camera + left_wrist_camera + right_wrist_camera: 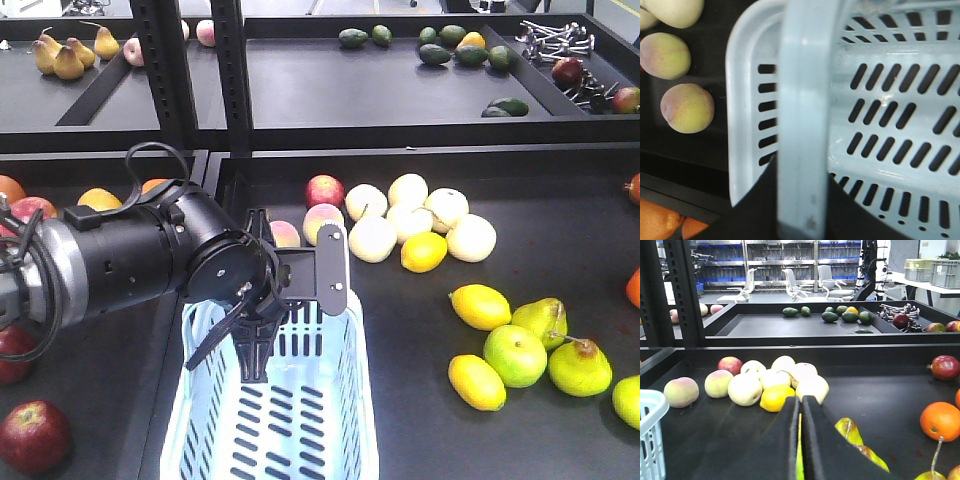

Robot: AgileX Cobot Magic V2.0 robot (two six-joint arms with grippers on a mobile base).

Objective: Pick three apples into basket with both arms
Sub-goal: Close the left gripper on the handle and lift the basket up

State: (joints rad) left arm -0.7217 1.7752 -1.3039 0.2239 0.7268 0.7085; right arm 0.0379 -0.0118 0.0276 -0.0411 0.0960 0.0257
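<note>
The pale blue basket (355,400) stands at the front centre, and nothing shows on its slotted floor (900,125). My left gripper (232,358) hangs over the basket. In the left wrist view its black fingers (752,210) sit against both sides of the basket's arched handle (802,100). Two dark red apples (33,435) (10,352) lie in the left bin beside the basket. Another dark red apple (945,366) lies at the far right. My right gripper (801,399) is shut on nothing, low over the black tray, and is out of the front view.
Pale fruit and a lemon (423,251) are heaped behind the basket with a pink-red apple (324,190) and peaches (687,108). Lemons and green pears (515,355) lie to the right, an orange (940,421) further right. Black shelf posts (165,70) stand behind my left arm.
</note>
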